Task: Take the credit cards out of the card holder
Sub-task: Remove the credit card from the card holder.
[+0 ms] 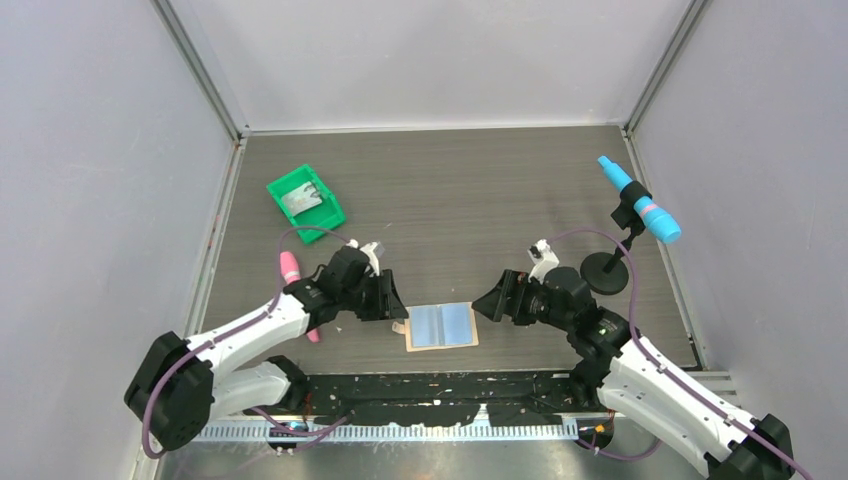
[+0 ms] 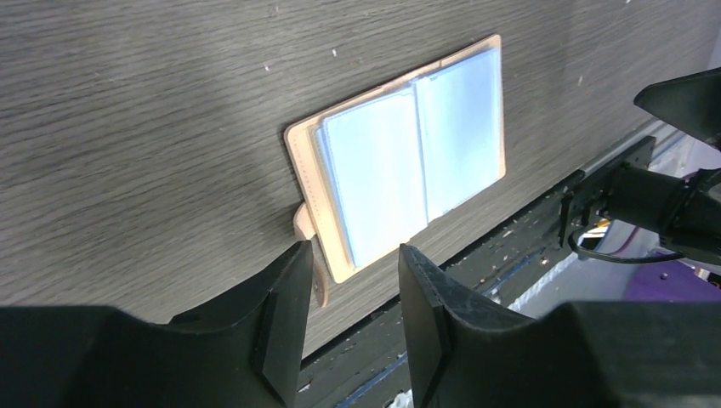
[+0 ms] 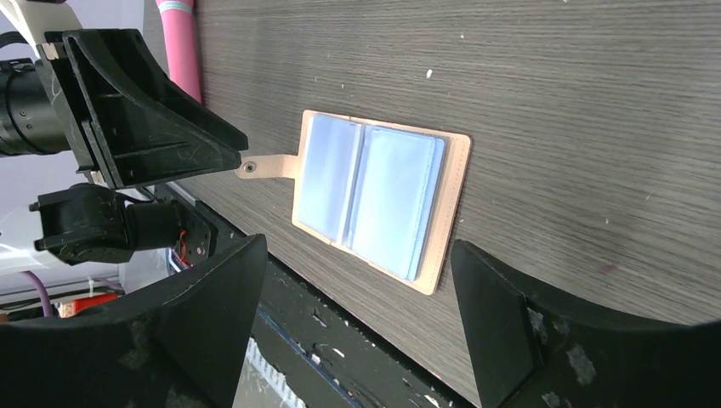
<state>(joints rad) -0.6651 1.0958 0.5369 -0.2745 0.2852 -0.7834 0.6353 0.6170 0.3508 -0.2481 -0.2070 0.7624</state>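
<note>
The card holder (image 3: 451,191) lies spread open and flat on the counter (image 1: 480,190), close to its near edge and between the two arms. It has a narrow tan border around two pale blue-white pages side by side. A small tan strap tab (image 3: 268,166) with a stud at its end sticks out from the side towards the left arm. The credit cards (image 3: 393,202) sit inside it, and their stacked edges show as thin layers along the outer sides of both pages. A fine row of dots runs along the tan border. Any print on the cards is too faint to read.

The left claw (image 2: 354,247) has its jaws part way apart with nothing between them. Its tips are at the corner of the holder by the strap tab, and I cannot tell whether they touch it. The right claw (image 3: 359,246) stands wide apart on the opposite side, pointed at the holder but clear of it and holding nothing.

Farther out, a pink pen (image 1: 289,268) lies beside the left arm. A green bin (image 1: 305,202) sits towards the back left, and a blue cylinder (image 1: 640,210) is mounted on a black stand (image 1: 605,272) at the right.
</note>
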